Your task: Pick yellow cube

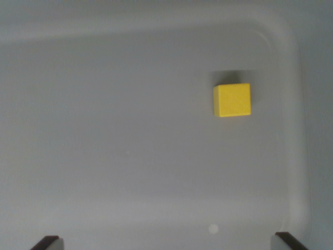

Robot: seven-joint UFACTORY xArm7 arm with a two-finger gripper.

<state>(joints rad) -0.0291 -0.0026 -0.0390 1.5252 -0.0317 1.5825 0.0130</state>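
Note:
A small yellow cube (232, 100) lies on the floor of a pale grey tray, toward the wrist view's right and above the middle. Only the two dark fingertips of my gripper (167, 242) show, one fingertip (47, 242) at the bottom left and the other at the bottom right corner. They stand far apart with nothing between them, so the gripper is open. The cube sits well above the fingertips and closer to the right one, untouched.
The grey tray's raised rim (294, 62) curves along the top and down the right side of the view. A faint pale spot (213, 228) marks the tray floor near the bottom.

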